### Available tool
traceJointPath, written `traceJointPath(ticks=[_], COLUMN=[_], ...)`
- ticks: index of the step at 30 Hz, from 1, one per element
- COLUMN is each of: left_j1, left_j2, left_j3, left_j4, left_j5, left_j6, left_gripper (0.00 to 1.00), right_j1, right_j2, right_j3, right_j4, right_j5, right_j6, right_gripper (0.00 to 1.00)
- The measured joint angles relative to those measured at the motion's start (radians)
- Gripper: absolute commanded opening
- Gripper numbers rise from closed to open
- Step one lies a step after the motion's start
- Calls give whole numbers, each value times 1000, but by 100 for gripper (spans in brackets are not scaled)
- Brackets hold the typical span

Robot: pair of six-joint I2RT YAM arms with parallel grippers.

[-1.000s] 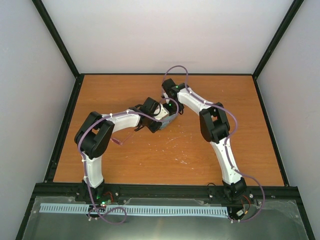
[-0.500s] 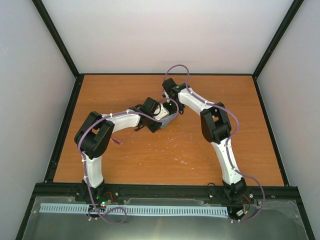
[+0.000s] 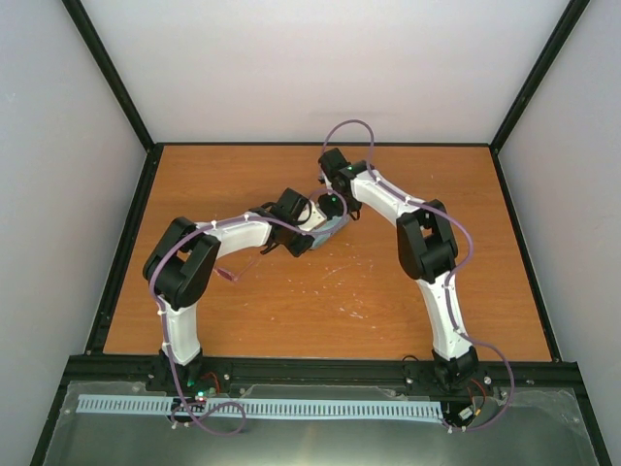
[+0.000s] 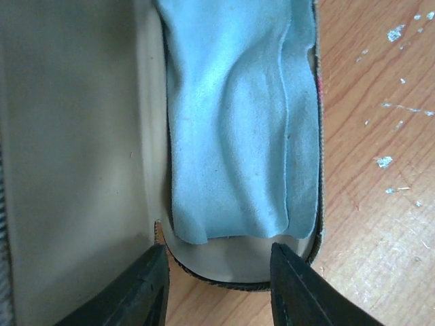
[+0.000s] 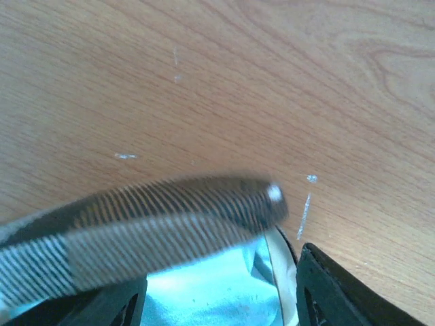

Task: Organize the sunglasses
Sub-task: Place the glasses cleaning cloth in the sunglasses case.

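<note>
A tan oval case (image 3: 338, 226) lies open mid-table. In the left wrist view its base (image 4: 224, 261) holds a pale blue cloth (image 4: 231, 115), and the lid's beige inside (image 4: 75, 149) stands at the left. The sunglasses are hidden under the cloth; only a small reddish spot (image 4: 318, 85) shows at its right edge. My left gripper (image 4: 217, 248) is open, its fingers over the case's near end. My right gripper (image 5: 221, 278) is open at the other end. The lid's woven outside (image 5: 156, 227) is blurred across the right wrist view, above the cloth (image 5: 211, 292). Both grippers, left (image 3: 315, 233) and right (image 3: 332, 209), meet at the case.
The wooden tabletop (image 3: 320, 301) has pale scuff marks in front of the case. Black frame rails (image 3: 126, 252) run along the table's left, right and far edges, with white walls behind. A purple cable (image 3: 228, 275) runs along the top of the left arm.
My right arm has shifted slightly right and back. The case lid is moving, blurred in the right wrist view. My left arm has stayed put.
</note>
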Motion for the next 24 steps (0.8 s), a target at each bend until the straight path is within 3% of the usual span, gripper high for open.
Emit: traceJointPath(ticks=[10,19,22,24], left_j1=[0,0,0,0], left_j2=[-40,-128,-133,-133], left_j3=[-1,-1,0,0], left_j4=[-14,2,11,11], left_j5=[-3,28,34,34], left_j6=[-3,-11,-12,-11], left_gripper=[71,71,68,58], right_j1=[2,2,2,2], right_j2=[-51,-179,-201,-203], right_j3=[-20,-89,-113,-123], right_j4=[21,51,61,63], right_j5=[17,83,90,89], right_j6=[20,41,48,50], right_gripper=[59,57,50,40])
